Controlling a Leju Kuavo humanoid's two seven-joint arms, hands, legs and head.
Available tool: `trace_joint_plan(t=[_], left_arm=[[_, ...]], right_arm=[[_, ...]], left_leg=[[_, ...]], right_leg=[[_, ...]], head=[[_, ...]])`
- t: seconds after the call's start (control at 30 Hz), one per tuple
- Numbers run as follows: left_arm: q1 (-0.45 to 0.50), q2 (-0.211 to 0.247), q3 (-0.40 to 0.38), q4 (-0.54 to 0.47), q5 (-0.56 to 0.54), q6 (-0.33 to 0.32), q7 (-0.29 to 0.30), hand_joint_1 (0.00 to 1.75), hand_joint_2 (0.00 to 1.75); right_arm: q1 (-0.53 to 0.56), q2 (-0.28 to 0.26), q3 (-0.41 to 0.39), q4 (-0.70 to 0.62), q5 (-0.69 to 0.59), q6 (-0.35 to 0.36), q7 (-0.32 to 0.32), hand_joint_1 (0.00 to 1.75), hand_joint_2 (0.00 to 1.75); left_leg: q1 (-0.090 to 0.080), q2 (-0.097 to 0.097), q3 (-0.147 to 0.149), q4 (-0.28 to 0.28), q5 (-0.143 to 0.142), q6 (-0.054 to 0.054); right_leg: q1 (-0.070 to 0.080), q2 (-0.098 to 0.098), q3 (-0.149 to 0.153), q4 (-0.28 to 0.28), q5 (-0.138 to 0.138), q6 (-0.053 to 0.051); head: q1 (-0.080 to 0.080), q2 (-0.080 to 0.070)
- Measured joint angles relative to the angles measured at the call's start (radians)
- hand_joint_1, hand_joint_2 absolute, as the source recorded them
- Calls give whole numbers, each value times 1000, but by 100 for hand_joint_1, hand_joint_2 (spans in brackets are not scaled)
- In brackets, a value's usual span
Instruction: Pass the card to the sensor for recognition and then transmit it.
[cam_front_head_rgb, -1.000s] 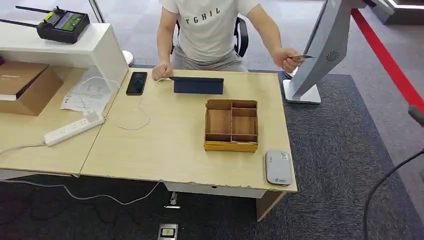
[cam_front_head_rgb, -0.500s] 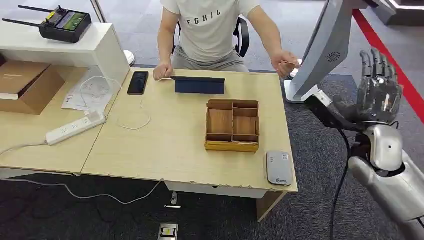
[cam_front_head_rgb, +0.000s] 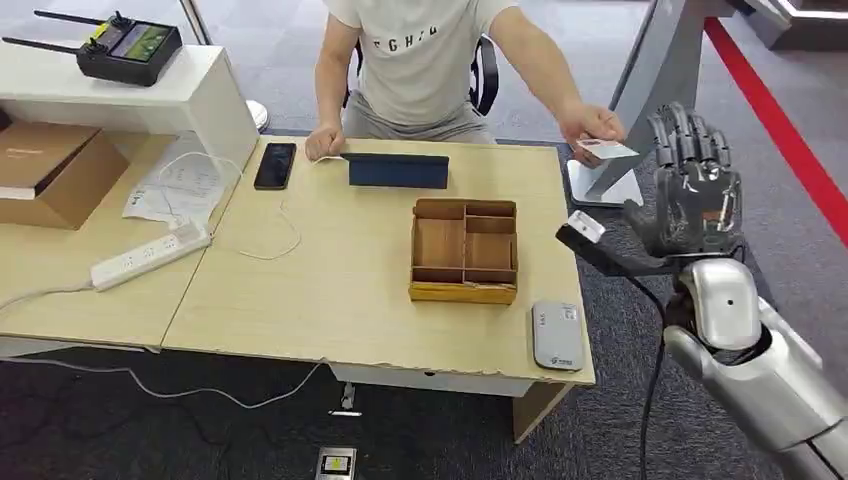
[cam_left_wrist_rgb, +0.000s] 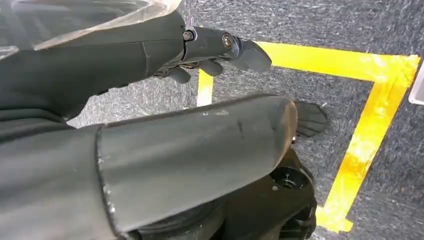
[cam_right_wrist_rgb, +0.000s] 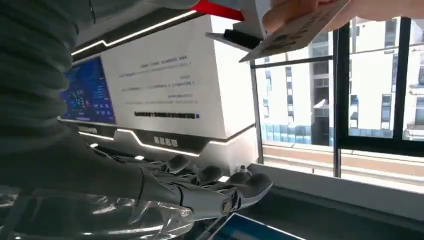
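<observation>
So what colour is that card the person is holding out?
Mostly white, with a small reddish mark; the card shows best in the head view.

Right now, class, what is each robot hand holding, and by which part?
Neither holds anything. The right robot hand is raised with fingers apart beside the card, which the person's hand holds by one end. The left robot hand hangs empty.

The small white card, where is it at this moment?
In the head view, the small white card is in the seated person's hand, past the table's far right corner, just left of the robot's raised right hand.
</observation>
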Motion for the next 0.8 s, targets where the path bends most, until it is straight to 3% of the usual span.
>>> trace_joint_plan(t=[0.27,0.8], left_arm=[[0,-5,0,0,7,0,-5,0,0],[1,-15,0,0,12,9,2,0,0]], right_arm=[[-8,30,19,17,16,39,-25,0,175],[-22,69,42,53,34,39,-28,0,175]], left_leg=[[0,0,0,0,0,0],[0,0,0,0,0,0]], right_leg=[[0,0,0,0,0,0],[0,0,0,0,0,0]], head=[[0,0],[0,0]])
